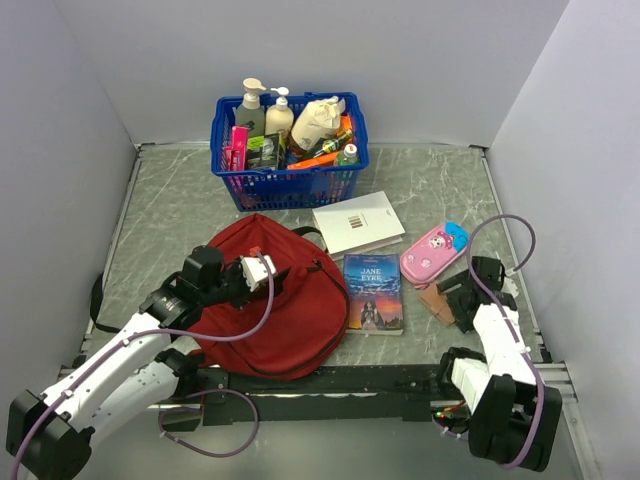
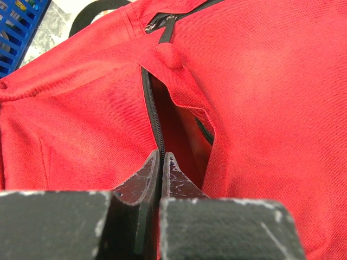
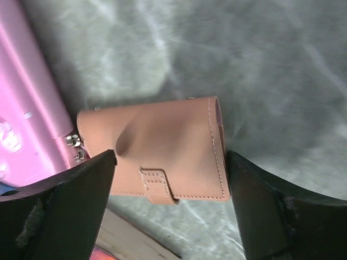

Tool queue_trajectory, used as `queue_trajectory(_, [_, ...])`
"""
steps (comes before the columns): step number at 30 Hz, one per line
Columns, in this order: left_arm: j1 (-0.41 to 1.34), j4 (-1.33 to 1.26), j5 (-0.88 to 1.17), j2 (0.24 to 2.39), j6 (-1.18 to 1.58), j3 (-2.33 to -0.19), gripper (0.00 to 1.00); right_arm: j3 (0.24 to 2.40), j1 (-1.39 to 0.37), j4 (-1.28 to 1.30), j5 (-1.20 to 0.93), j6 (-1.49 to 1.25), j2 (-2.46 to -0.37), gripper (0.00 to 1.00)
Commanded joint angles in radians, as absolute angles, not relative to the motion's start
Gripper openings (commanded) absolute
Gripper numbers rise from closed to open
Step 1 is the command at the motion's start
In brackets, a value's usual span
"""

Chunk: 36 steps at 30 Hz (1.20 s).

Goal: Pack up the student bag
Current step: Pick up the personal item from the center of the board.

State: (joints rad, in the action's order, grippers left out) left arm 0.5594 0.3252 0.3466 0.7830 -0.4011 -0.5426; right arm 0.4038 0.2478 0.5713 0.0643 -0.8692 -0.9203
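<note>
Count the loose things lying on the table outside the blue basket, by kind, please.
Backpack: 1
Books: 2, the white book and Jane Eyre
Pencil case: 1
Wallet: 1
Total: 5

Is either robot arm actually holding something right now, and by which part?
The left tool looks pinched shut on the zipper edge of the student bag. The right tool is open, straddling a tan wallet, not closed on it.
</note>
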Motion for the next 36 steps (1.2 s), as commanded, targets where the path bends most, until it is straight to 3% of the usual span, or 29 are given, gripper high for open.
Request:
queue_trajectory(1, [0.560, 0.262, 0.403, 0.787, -0.402, -0.572, 0.01, 0.356, 0.206, 0.488, -0.012, -0.914, -0.910, 0.78])
queue_trajectory(3, [0.558, 0.262, 0.405, 0.788, -0.402, -0.577, 0.01, 0.353, 0.186, 0.500, -0.003, -0.919, -0.885, 0.73])
queue_trajectory(5, [0.560, 0.262, 0.406, 0.790, -0.400, -0.581, 0.01, 0.351, 0.178, 0.523, -0.003, -0.920, -0.867, 0.62])
queue_trajectory(9, [0.560, 0.267, 0.413, 0.792, -0.400, -0.587, 0.01, 0.334, 0.169, 0.561, 0.025, -0.928, -0.770, 0.32])
queue_trajectory(15, [0.560, 0.265, 0.429, 0.792, -0.400, -0.591, 0.02, 0.351, 0.135, 0.636, 0.021, -0.937, -0.646, 0.00])
queue_trajectory(21, [0.558, 0.245, 0.431, 0.785, -0.387, -0.581, 0.02, 0.472, 0.043, 0.739, 0.012, -0.937, -0.519, 0.00])
queue_trajectory(25, [0.558, 0.227, 0.426, 0.782, -0.388, -0.574, 0.02, 0.580, -0.115, 0.759, 0.024, -0.946, -0.477, 0.00])
queue_trajectory(36, [0.555, 0.195, 0.434, 0.790, -0.376, -0.565, 0.02, 0.801, -0.408, 0.618, -0.048, -0.950, -0.567, 0.00])
